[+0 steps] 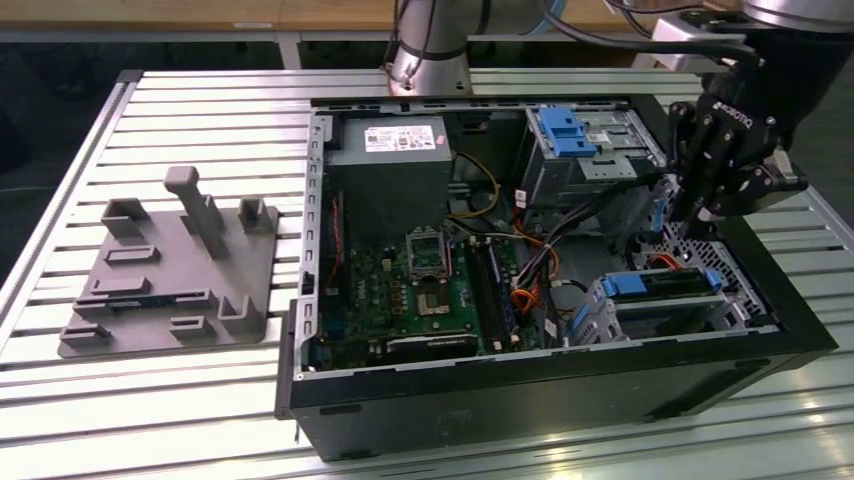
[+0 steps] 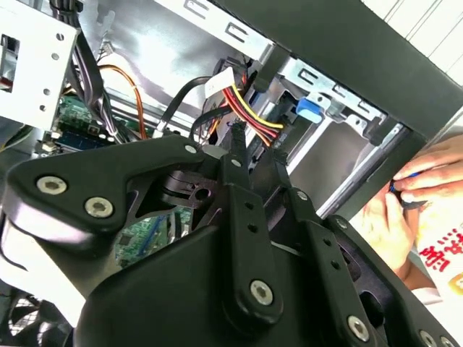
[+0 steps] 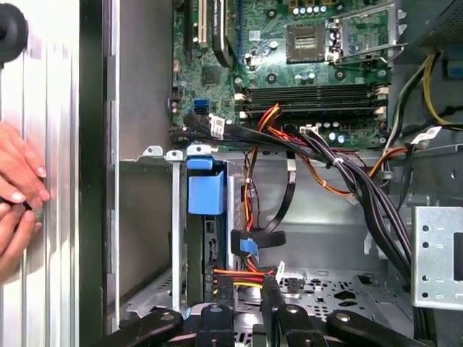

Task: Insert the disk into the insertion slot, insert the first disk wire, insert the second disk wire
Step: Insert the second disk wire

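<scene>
A big silver table of metal slats (image 1: 200, 400) held a black computer case (image 1: 534, 390) with its side off. On the table, at the exterior view's left of the case, lay a grey plastic tray with posts (image 1: 174, 280).

Inside the case were a green circuit board (image 1: 414, 290), a grey power box with a white label (image 1: 394, 175) and a tall metal bay with a blue latch (image 1: 587, 150).

The black gripper (image 1: 697, 215) hung inside the case at the exterior view's right, near the insertion slot (image 1: 603, 318) — a small silver metal cage. The disk (image 1: 667, 290), flat and grey in a bright blue plastic frame, sat inside that slot.

In both wrist views the gripper's two fingers (image 3: 224, 303) stood close together. They were part open with nothing between them, near the plug end of the wire bundle (image 3: 242, 276) of red, yellow and black wires, close to the disk's end.

A person's hands held a small dark object — just outside the case wall.
</scene>
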Robot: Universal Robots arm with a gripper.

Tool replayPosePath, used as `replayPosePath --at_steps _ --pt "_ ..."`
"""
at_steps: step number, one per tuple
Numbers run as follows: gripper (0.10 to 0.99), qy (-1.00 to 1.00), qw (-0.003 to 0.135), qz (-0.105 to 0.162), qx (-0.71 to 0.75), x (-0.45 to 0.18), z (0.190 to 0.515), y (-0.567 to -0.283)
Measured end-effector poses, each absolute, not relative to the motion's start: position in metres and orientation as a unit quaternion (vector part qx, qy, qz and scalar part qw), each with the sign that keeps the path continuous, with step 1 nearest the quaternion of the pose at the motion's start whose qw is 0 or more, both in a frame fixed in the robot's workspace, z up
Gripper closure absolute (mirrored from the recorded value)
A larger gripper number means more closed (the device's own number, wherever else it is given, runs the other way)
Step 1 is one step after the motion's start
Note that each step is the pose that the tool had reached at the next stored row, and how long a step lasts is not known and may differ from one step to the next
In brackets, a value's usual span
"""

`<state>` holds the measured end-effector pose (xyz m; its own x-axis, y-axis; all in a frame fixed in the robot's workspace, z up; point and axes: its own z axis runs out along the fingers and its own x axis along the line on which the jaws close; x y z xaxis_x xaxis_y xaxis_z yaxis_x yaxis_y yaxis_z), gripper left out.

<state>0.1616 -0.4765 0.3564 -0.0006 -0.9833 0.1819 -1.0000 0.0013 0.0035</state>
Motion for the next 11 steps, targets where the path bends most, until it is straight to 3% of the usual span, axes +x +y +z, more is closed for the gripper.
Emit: replayPosePath --at_steps 11 --pt "0.788 -0.692 0.093 0.093 0.71 0.153 0.353 -0.464"
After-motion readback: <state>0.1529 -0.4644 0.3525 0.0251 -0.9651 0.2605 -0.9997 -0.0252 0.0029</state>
